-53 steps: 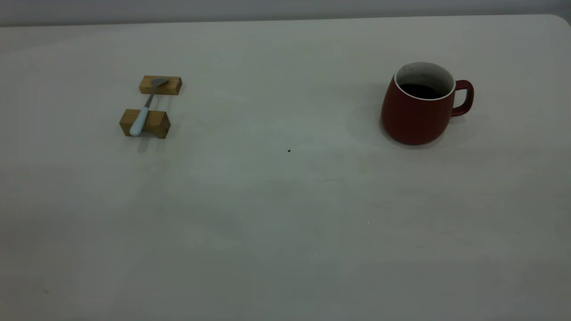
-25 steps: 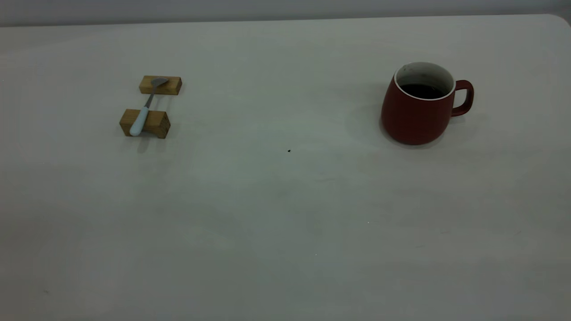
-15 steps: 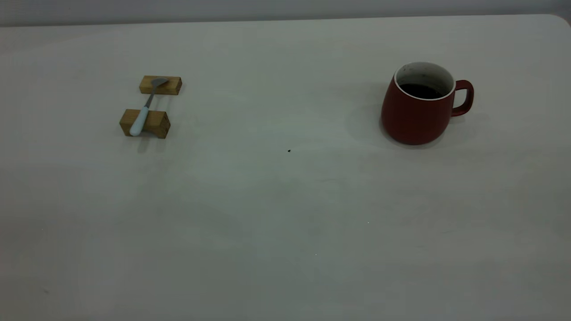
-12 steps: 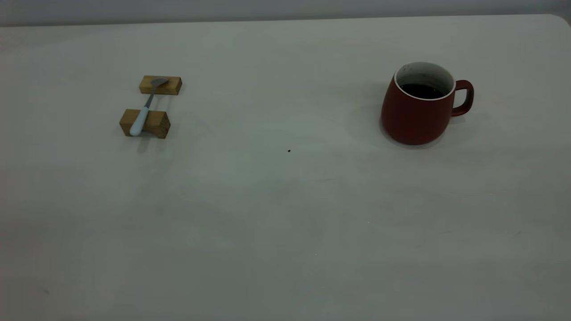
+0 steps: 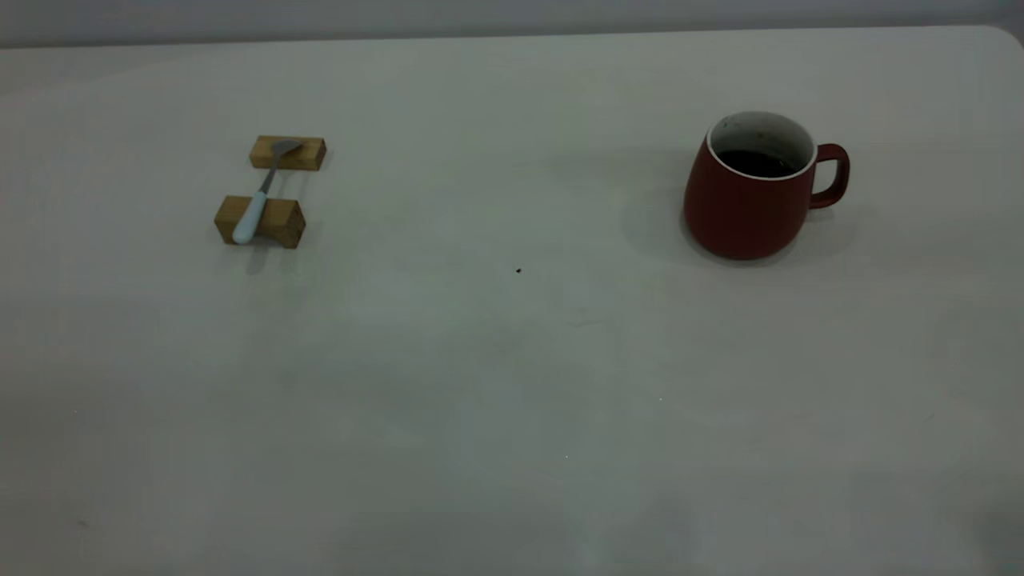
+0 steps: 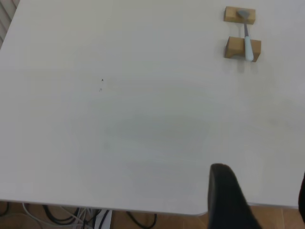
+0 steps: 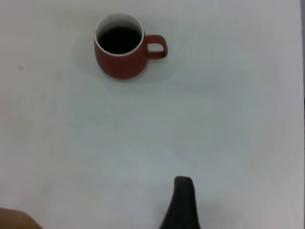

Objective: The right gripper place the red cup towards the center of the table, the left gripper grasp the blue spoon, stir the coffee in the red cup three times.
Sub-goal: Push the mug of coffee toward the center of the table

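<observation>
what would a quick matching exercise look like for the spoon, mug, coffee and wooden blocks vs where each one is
Things:
1. blue spoon
2. red cup
3. coffee
4. wooden blocks

Places:
A. inside the mug
B. on the table's right side, handle pointing right
C. on the table's left side, under the spoon
D. lying across the two blocks

Pairs: 1-D, 2-B, 3-A, 4-C

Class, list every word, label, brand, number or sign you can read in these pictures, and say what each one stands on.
None: no text shows on the red cup, the blue spoon, the two wooden blocks or the table.
</observation>
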{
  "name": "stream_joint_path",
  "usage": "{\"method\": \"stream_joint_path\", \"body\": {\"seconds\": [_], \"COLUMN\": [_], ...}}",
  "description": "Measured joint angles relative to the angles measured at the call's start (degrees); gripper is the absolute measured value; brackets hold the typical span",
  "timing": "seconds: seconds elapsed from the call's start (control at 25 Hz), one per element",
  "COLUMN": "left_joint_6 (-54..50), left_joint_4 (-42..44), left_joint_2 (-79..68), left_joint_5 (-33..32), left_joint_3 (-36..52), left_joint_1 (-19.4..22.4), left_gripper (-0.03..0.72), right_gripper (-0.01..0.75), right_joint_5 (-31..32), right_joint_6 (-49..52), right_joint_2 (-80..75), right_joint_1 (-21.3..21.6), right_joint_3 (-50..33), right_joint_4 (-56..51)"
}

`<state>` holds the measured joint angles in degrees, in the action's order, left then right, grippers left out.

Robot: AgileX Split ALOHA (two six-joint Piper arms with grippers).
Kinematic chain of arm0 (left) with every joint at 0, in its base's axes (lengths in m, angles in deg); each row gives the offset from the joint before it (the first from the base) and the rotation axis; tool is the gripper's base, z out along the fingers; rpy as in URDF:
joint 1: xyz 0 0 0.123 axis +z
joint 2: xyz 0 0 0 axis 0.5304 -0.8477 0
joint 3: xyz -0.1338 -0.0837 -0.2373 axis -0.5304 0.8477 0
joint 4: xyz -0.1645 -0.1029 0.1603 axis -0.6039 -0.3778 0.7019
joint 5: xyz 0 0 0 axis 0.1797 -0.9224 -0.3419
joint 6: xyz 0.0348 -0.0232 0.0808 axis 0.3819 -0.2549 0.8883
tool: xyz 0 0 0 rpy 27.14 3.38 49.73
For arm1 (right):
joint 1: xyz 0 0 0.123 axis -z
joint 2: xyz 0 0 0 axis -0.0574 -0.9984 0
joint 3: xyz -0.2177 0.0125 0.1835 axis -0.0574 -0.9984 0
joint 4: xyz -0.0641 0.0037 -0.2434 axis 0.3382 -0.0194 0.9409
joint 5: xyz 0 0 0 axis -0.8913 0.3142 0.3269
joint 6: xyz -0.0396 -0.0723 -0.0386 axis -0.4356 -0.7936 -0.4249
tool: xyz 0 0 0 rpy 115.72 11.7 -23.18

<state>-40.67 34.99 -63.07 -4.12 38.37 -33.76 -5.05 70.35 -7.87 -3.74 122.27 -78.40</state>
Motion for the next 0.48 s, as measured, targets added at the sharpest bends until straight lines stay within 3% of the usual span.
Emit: {"method": "stream_joint_path", "body": {"seconds": [0.48], "left_joint_6": [-0.1], "left_joint_4": [0.0], "left_joint_2": [0.0], "left_joint_5": [0.0], "left_joint_3": [0.0], "left_joint_1": [0.0], "left_gripper": [0.438], "right_gripper": [0.712], "right_joint_5": [-8.6], "right_joint_6": [-31.0], "right_joint_2": [-38.2], "right_joint_1": [0.0], "right_joint_3": [10.6], "right_joint_4": [-8.6]}}
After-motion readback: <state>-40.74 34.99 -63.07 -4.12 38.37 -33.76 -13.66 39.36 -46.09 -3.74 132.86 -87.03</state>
